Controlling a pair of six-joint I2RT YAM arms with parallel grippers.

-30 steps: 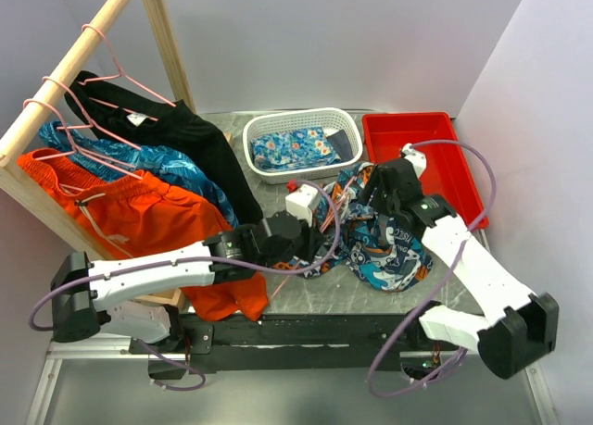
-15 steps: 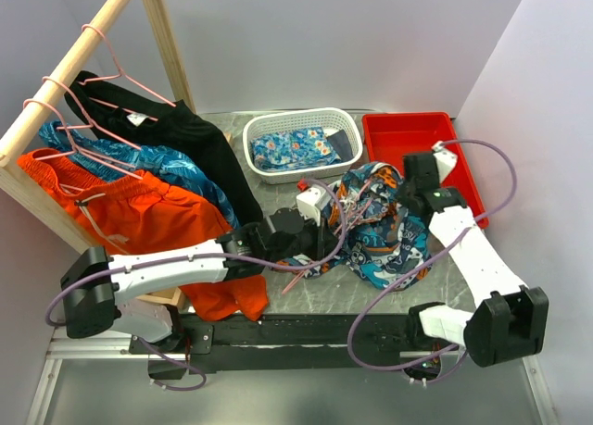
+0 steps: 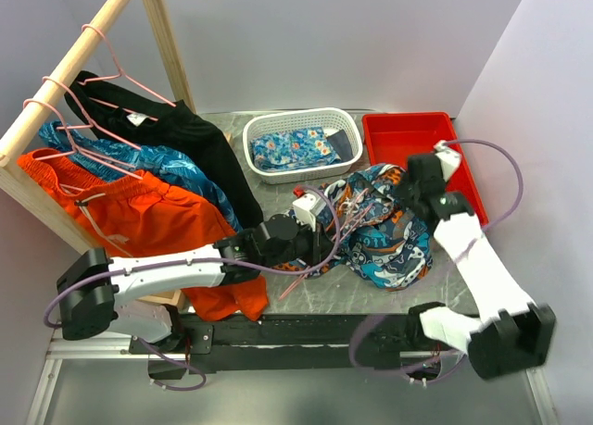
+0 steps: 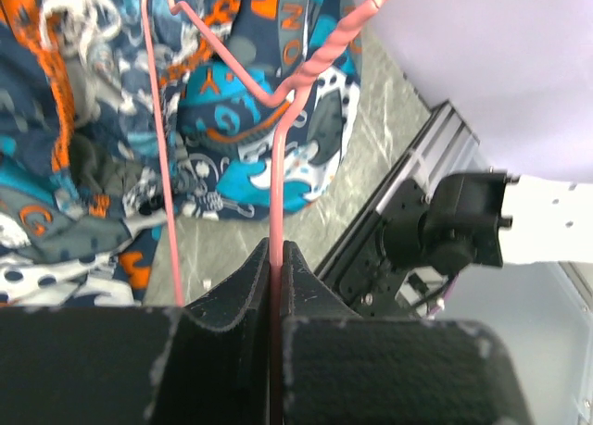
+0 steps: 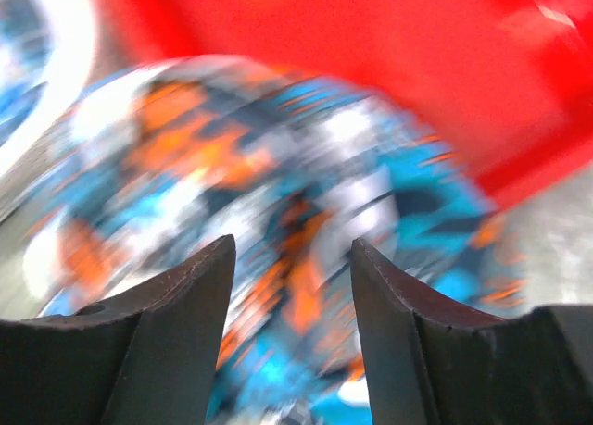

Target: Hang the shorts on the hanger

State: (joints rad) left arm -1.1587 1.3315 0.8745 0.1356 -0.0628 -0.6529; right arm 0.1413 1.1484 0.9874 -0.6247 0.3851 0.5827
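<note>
The shorts (image 3: 384, 231), patterned in orange, teal, navy and white, lie bunched on the table in front of the red tray. The pink wire hanger (image 3: 326, 232) lies across their left part. My left gripper (image 3: 315, 242) is shut on the hanger's wire (image 4: 275, 193) near its twisted neck, with the shorts (image 4: 83, 119) beneath. My right gripper (image 3: 410, 196) is open and empty just above the right side of the shorts (image 5: 278, 212), which look blurred there.
A white basket (image 3: 264, 131) with blue floral cloth stands at the back. A red tray (image 3: 431, 133) sits at the back right. A wooden rack (image 3: 56, 82) on the left carries black, blue and orange garments on pink hangers.
My right gripper moved right, to the right side of the shorts. My left gripper kept its hold on the hanger and shifted slightly right.
</note>
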